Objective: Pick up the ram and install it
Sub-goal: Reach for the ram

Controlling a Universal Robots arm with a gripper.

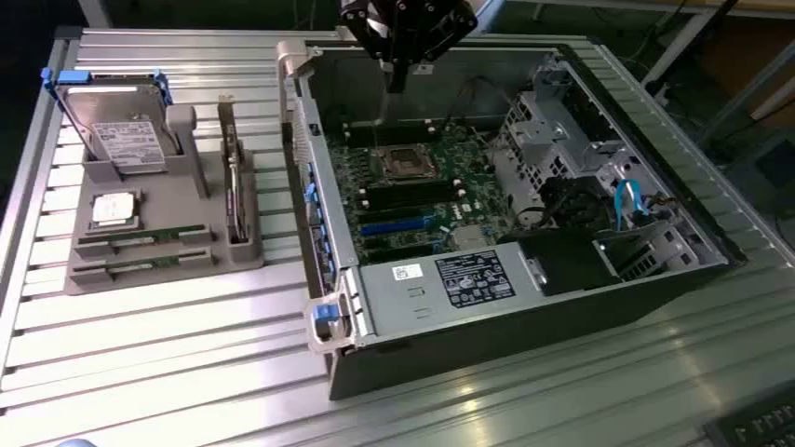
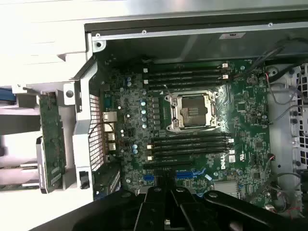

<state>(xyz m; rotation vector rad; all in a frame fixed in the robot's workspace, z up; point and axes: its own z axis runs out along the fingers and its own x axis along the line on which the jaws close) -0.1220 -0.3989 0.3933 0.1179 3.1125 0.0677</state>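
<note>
The gripper (image 1: 395, 86) is recorded as black throughout, with a broad angular housing that narrows to slim dark fingers (image 1: 395, 73). In the wrist view its body is seen to be built of flat, faceted black plates. Small round screw heads (image 2: 155, 190) are noted near the finger base.

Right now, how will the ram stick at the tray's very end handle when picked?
That ram looks thin and flat: probably light and stiff, not floppy. Seated in a slot of the gray tray, it likely won't roll or slide. It looks like a bare board, so probably fragile.
</note>
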